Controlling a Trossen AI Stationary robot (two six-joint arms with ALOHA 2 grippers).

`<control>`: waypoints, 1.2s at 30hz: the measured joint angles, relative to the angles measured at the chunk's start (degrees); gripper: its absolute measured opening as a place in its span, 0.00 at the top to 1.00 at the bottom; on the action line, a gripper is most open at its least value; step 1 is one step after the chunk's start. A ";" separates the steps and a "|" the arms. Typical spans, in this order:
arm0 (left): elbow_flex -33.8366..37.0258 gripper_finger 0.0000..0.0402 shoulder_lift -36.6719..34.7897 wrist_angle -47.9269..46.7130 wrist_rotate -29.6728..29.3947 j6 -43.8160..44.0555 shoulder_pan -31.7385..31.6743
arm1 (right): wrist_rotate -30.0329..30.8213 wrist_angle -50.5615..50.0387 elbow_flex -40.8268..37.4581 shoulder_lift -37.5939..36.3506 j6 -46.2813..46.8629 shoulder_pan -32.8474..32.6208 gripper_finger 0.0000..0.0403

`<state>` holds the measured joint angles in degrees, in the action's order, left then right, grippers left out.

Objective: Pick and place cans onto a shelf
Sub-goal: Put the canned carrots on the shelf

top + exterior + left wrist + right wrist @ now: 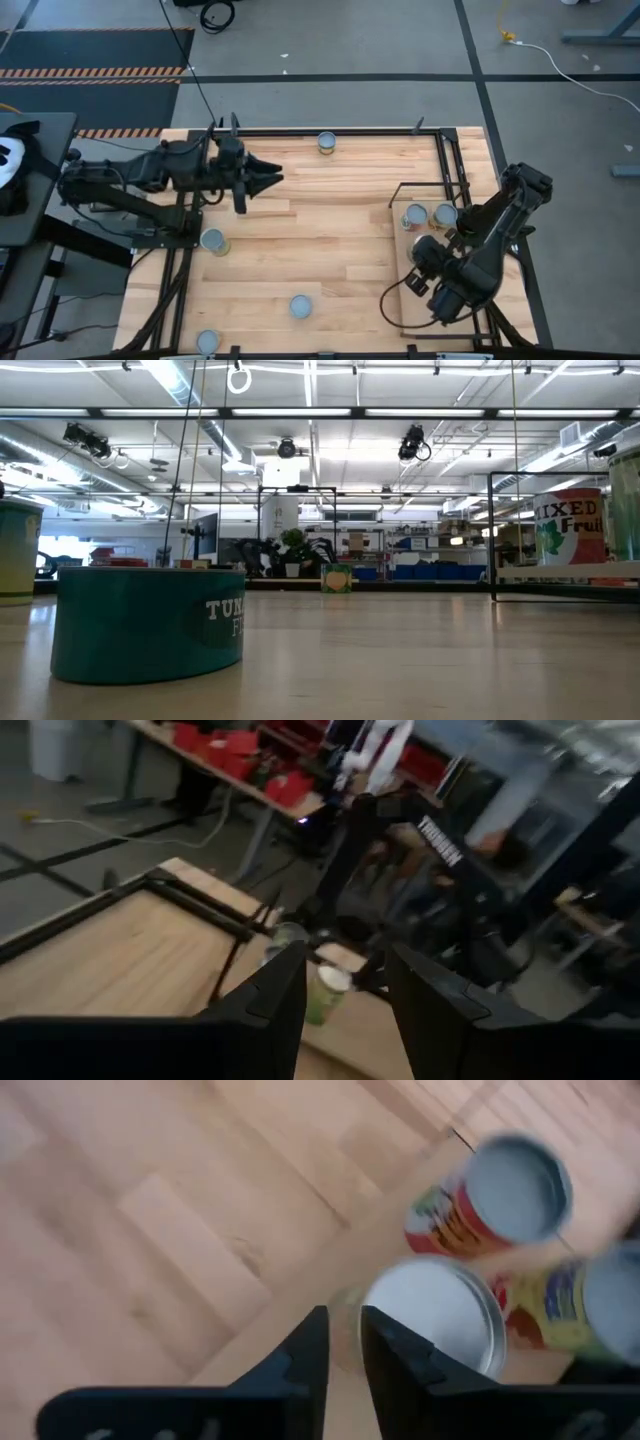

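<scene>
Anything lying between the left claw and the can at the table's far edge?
No. In the high view only bare tabletop separates the left claw from that can.

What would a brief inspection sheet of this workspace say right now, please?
Surface: planked wooden table, no spills seen.
Job's things: shelf on the table's right side; red-labelled can, yellow-labelled can and white-topped can stand together on it. Four loose cans on the table.
Clutter: nothing seen.
End effectors: left end effector open, empty, above the table's left part; right end effector beside the white-topped can.
Cables: black cable runs across the floor to the table; yellow-ended cable on the floor.
Surroundings: grey floor, striped mat.
</scene>
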<state>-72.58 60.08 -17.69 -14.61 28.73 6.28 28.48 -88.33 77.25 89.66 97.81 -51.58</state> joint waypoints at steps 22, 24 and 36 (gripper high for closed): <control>4.82 0.64 3.67 -59.47 15.61 49.53 24.30 | 5.53 28.04 9.69 -0.14 -49.59 5.11 0.74; 8.89 0.64 3.67 -55.03 20.24 52.21 26.18 | 4.95 29.00 9.75 -0.14 -50.23 7.00 0.74; 26.20 0.69 3.67 -53.55 35.41 63.99 42.19 | 0.84 40.42 9.75 -0.14 -59.03 17.20 0.74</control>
<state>-46.38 63.75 -71.23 20.80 92.72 48.47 29.32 -47.91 87.00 89.52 38.78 -34.38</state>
